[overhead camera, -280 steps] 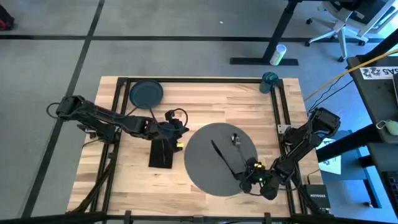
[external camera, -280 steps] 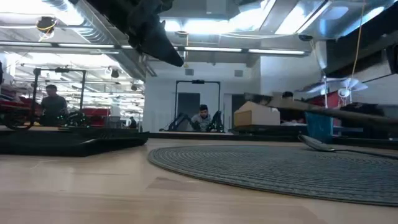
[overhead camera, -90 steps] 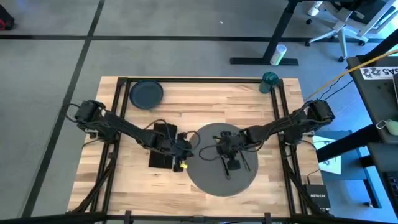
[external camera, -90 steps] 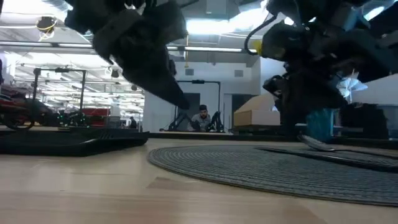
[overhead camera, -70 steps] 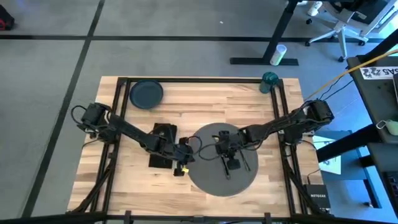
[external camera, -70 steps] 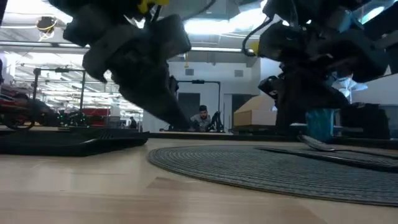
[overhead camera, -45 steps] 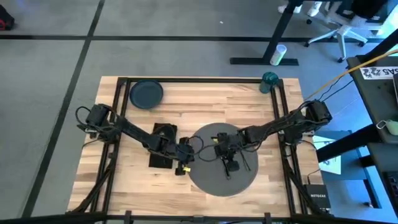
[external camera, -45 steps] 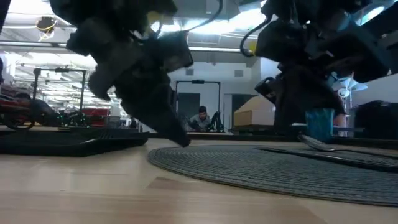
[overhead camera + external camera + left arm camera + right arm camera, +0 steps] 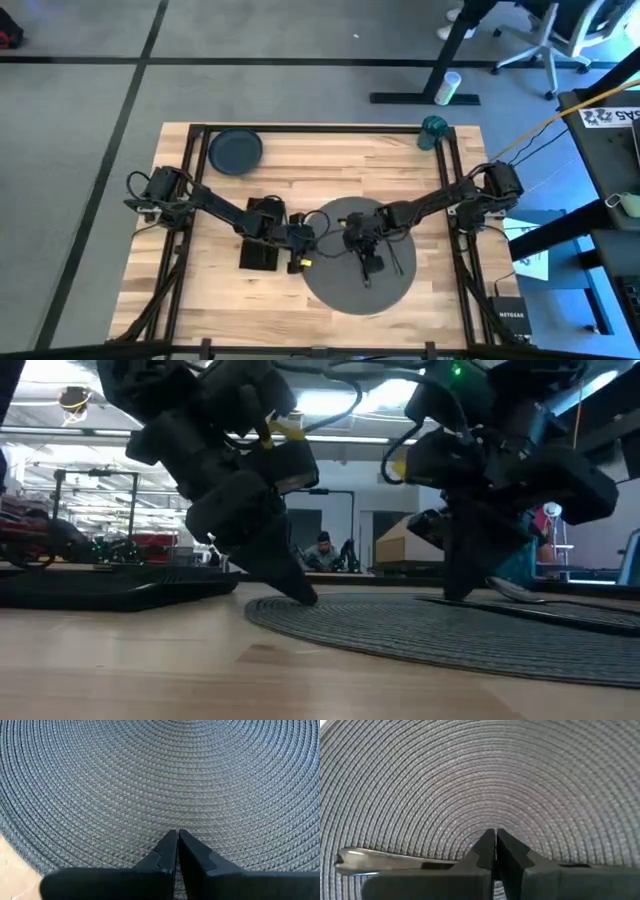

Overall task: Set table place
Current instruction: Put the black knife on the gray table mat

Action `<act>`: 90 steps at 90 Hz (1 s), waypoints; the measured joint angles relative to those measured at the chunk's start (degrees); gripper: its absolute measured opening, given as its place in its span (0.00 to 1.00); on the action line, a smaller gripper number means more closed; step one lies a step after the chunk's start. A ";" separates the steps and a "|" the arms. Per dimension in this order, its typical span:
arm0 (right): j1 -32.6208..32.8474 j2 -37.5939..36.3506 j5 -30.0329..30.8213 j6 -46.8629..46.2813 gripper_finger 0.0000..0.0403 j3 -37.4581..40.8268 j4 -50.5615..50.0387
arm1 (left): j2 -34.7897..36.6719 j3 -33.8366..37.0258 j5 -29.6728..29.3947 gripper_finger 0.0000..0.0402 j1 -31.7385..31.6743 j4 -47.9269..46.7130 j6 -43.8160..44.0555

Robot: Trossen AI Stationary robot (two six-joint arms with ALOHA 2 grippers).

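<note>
Both arms are pressing closed fingers onto the placemat (image 9: 335, 275), probably to slide it. The left gripper (image 9: 177, 836) is sitting at its left edge, the right gripper (image 9: 495, 836) mid-mat beside cutlery (image 9: 390, 860). The plate (image 9: 235, 151) is sitting far behind the left gripper.

Floor (image 9: 300, 40): grey carpet tiles crossed by dark seam lines. Desk leg (image 9: 440, 70): black, with flat foot, beyond the far right corner of the table; a white-and-green cylinder (image 9: 447, 88) lies beside it. Office chair (image 9: 560, 35): white, wheeled base, far right. Ceiling (image 9: 350, 405): exposed ducts and bright strip lights. Back wall: dark doorway (image 9: 318, 525); a seated person (image 9: 322, 550) before it. Cardboard box (image 9: 400, 545): brown, right of the doorway.
</note>
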State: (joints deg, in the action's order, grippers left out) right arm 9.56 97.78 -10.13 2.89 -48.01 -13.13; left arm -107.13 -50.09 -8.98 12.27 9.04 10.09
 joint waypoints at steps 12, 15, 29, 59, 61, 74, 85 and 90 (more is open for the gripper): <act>0.00 0.00 0.00 0.23 0.00 0.00 -1.10 | -0.02 0.01 0.01 0.00 0.00 -0.23 0.00; 0.02 0.00 0.00 0.23 0.00 0.00 -1.65 | -0.02 0.02 0.03 0.00 0.00 -0.37 0.00; 0.04 -0.04 0.75 0.23 0.00 -0.02 -3.75 | -0.04 0.02 0.06 0.00 0.00 -0.65 0.00; 0.02 -0.13 1.07 0.23 0.00 -0.13 -5.39 | -0.07 0.00 0.18 0.00 0.07 -2.45 0.02; 0.02 -0.15 1.07 0.23 0.00 -0.15 -5.62 | -0.07 0.00 0.16 0.00 0.10 -2.63 0.02; 0.05 -0.22 1.07 0.64 0.00 -0.16 -6.37 | -0.07 0.00 0.18 0.00 0.11 -3.03 0.31; 0.11 -0.22 1.52 1.05 0.00 -0.17 -6.98 | -0.07 0.00 0.17 0.00 0.11 -3.66 0.31; 0.11 -0.22 2.16 1.09 0.00 -0.15 -7.41 | -0.07 0.00 0.10 0.00 0.11 -4.96 0.24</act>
State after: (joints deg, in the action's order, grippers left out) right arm 9.67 97.56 -7.97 3.98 -48.16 -20.54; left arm -107.20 -50.09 -8.88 12.38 4.08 10.33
